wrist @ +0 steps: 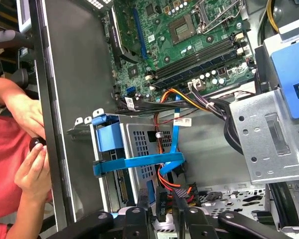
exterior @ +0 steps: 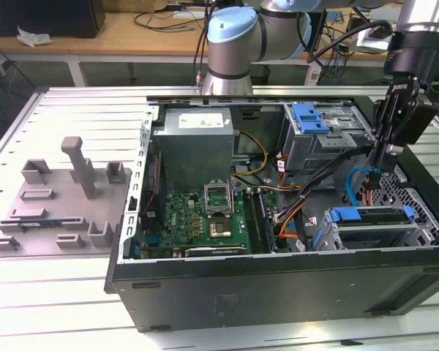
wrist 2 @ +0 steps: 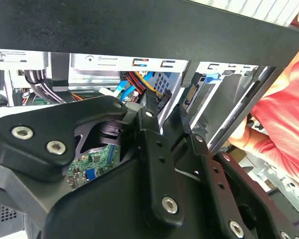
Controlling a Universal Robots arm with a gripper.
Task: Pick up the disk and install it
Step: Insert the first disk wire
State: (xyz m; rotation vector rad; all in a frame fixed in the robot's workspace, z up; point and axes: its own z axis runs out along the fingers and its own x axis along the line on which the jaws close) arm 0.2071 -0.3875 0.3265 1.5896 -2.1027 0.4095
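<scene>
Jaws part shut, clear above disk (exterior: 372, 215), disk seated beside case wall (exterior: 278, 281)

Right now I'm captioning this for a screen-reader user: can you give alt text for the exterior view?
The robot's black gripper hangs in an open black desktop computer case at the exterior view's right, just above a blue-framed drive seated in a metal cage. The case lies on a slatted metal table, green motherboard exposed.
</scene>
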